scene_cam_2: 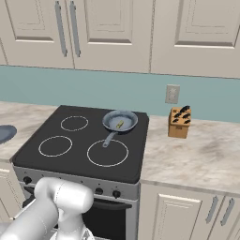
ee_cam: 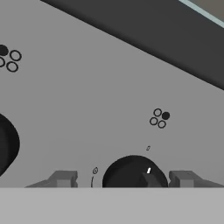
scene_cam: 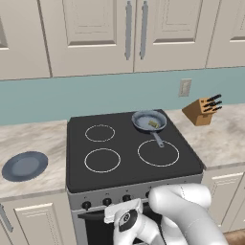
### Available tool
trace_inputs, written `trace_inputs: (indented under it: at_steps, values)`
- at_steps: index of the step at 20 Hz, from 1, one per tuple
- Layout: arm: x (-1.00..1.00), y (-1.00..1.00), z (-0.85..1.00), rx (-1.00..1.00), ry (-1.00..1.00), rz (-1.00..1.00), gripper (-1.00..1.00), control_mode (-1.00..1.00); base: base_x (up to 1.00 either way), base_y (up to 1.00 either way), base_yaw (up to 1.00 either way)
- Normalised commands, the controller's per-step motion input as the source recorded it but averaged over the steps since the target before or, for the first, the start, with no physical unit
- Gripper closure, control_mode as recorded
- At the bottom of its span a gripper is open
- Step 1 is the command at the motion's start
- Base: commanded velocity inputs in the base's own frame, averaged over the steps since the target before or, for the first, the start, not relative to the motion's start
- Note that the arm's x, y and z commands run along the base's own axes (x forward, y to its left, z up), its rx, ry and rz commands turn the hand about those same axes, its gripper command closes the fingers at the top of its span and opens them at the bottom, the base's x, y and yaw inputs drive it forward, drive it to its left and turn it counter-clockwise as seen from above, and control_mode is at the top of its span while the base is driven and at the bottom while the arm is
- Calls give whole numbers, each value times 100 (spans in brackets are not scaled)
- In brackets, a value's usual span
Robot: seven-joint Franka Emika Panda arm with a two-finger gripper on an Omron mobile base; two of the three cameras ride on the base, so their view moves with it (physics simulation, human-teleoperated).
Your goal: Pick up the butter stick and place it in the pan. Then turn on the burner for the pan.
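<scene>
Left base view, scanning left to right. Flat dark-blue round plate [scene_cam: 25, 165] on the pale stone worktop [scene_cam: 33, 143], left edge of frame. Centre: black glass stovetop [scene_cam: 129, 153] with three white-outlined rings. Upper right of the glass: small round grey-blue metal frying pan [scene_cam: 149, 121], straight dark handle pointing toward the frame bottom. Small pale yellow butter stick [scene_cam: 154, 124] lies inside the pan — placing step judged done. The burner [scene_cam: 143, 130] under the pan shows no outline of its own. Right of the stove: wooden knife block [scene_cam: 203, 110].

Hand view. Grey control panel [ee_cam: 87, 87] runs across the frame. Round black knob [ee_cam: 134, 171] with a white pointer mark sits at bottom centre, directly between the two dark fingertips [ee_cam: 64, 179] of the tool [ee_cam: 122, 179]. A second black knob [ee_cam: 6, 144] is at the left edge.

Key relation: the knob lies straight ahead of the tool, centred between the jaws. Whether this knob drives the pan's burner — cannot confirm; the four-circle icon [ee_cam: 159, 118] above it has its upper-right dot filled.

Tool: jaws spread wide, one either side of the knob, with gaps visible; holding nothing, no contact seen.
</scene>
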Motion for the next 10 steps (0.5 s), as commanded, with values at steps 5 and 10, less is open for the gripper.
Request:
trace_inputs:
  at_steps: [5,10]
  values:
    - [0,0,0,0,0,0,100,-100,0,0,0]
    - [1,-2,0,0,0,0,100,-100,0,0,0]
